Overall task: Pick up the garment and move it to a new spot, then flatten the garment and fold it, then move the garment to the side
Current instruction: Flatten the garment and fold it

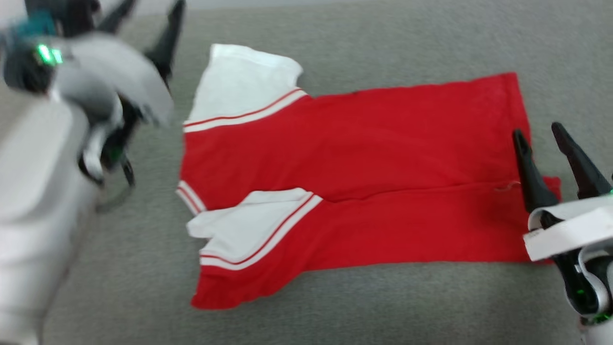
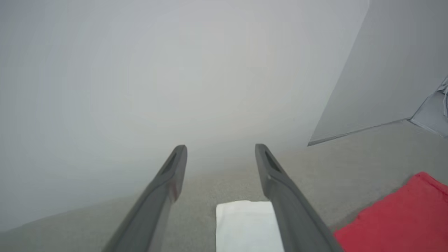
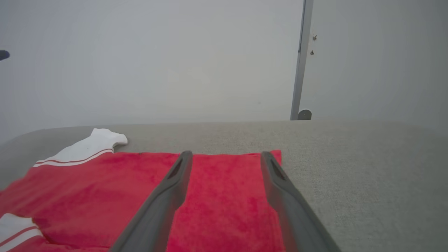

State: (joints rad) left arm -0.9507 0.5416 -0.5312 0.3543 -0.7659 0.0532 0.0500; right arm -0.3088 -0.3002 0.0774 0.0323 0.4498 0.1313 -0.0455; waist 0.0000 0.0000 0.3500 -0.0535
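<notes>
Right pincer (image 1: 539,132), wide and empty, hangs over the three o'clock hem (image 1: 517,110) of the garment (image 1: 359,158), stretched nine-to-three across the grey counter (image 1: 383,306); left pincer (image 2: 220,147), equally wide, stands off its ten o'clock sleeve (image 1: 244,81).

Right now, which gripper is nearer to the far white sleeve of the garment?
Left. The left gripper hangs open close beside that sleeve; the right gripper is open over the opposite, hem end of the garment.
</notes>
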